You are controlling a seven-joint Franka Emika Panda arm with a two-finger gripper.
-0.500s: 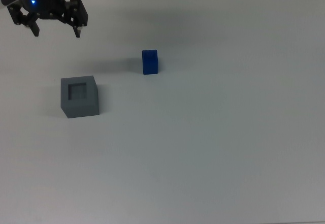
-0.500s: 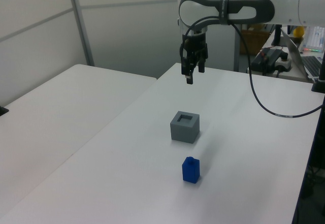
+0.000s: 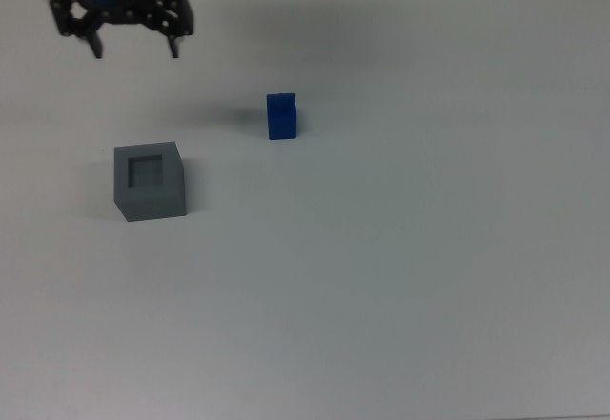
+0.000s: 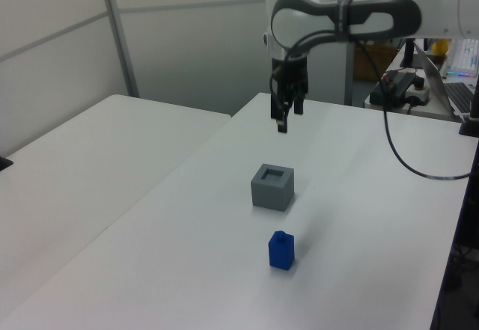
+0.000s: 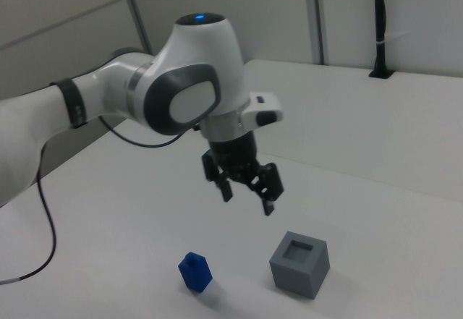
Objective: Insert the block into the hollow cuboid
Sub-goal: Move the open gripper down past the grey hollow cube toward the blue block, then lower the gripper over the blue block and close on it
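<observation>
1. First, the step in hand is the approach to the block: the gripper (image 3: 134,47) hangs high above the white table (image 3: 400,268), fingers spread wide and holding nothing, so I judge the grasp has not begun. In the top view it sits at the far left, well apart from both task things.

2. To do it well, I would carry the gripper over the block before dropping, straddle the block's sides with the open fingers, and close on the body below the knob, keeping it upright for a clean entry into the recess.

3. Largest of the two, the hollow cuboid (image 3: 150,182) is a matte grey cube with a square recess in its top face. It stands in the top view's left half, nearer than the gripper.

4. Smaller, the block (image 3: 281,116) is bright blue, rectangular and upright, with a small knob on its top as the right view (image 5: 194,271) shows. It stands alone, to the top view's right of the cuboid and apart from it, with free space all round.
</observation>
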